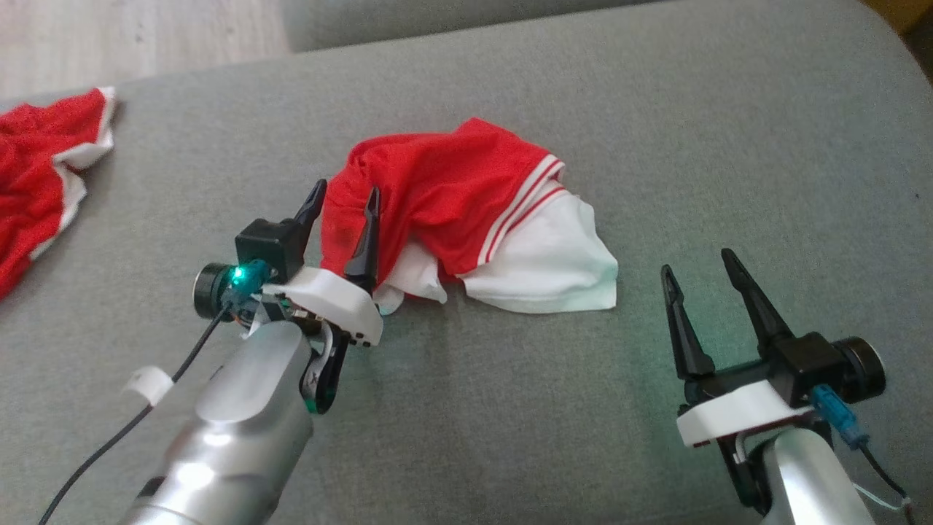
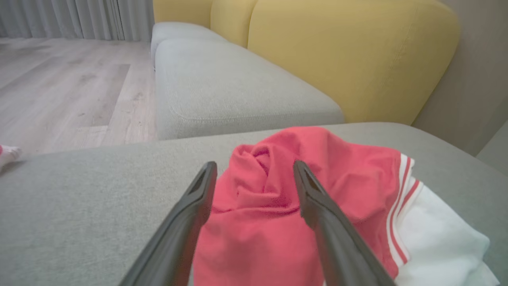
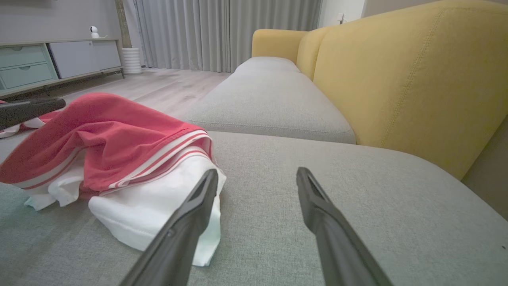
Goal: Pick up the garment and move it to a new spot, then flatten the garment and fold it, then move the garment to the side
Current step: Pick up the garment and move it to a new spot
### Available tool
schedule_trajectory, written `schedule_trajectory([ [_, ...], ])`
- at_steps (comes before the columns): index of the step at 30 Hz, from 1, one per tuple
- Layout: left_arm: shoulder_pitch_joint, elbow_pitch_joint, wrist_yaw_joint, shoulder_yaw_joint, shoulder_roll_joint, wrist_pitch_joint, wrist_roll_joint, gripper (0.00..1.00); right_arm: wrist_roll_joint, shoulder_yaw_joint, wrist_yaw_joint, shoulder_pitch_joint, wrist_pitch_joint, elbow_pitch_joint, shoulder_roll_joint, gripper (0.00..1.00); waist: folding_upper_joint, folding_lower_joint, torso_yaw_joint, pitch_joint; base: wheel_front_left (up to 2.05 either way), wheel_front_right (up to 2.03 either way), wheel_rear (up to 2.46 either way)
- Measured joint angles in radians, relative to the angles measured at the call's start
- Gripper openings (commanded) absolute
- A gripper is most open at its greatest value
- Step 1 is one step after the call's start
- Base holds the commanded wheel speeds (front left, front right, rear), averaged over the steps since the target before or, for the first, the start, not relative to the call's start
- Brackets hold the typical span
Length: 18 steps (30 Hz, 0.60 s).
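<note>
A crumpled red and white garment [image 1: 466,211] lies in a heap on the grey sofa seat [image 1: 692,146]. Its red part carries white stripes and a white panel spreads to the right. My left gripper [image 1: 346,195] is open at the heap's left end, its fingers straddling a red fold [image 2: 258,186]. My right gripper [image 1: 700,266] is open over bare cushion, a little right of the white panel [image 3: 158,210], with nothing between its fingers.
A second red and white garment [image 1: 44,175] lies at the far left of the seat. Another grey cushion [image 2: 230,91] and a yellow backrest [image 3: 405,75] stand beyond. Wooden floor [image 2: 67,87] lies past the seat's far edge.
</note>
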<state>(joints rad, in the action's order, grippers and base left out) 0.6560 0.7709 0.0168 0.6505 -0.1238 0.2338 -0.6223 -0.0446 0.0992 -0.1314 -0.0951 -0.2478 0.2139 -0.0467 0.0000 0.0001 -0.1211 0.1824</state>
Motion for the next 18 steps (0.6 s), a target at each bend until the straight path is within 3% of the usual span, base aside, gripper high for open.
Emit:
schedule_trajectory([
  [8,-0.090,-0.103,-0.003,-0.038,-0.010,0.018,0.026,1.00,-0.007,-0.021,0.000,0.011,0.001,0.014,0.000,1.00,0.0000,-0.0002,0.043,-0.097,0.00,0.00,0.00],
  [18,-0.444,-0.339,0.081,-0.143,-0.083,0.018,0.069,1.00,-0.007,-0.044,0.000,0.120,0.010,0.007,0.000,1.00,0.0000,-0.0003,0.102,-0.195,0.00,0.00,0.00],
])
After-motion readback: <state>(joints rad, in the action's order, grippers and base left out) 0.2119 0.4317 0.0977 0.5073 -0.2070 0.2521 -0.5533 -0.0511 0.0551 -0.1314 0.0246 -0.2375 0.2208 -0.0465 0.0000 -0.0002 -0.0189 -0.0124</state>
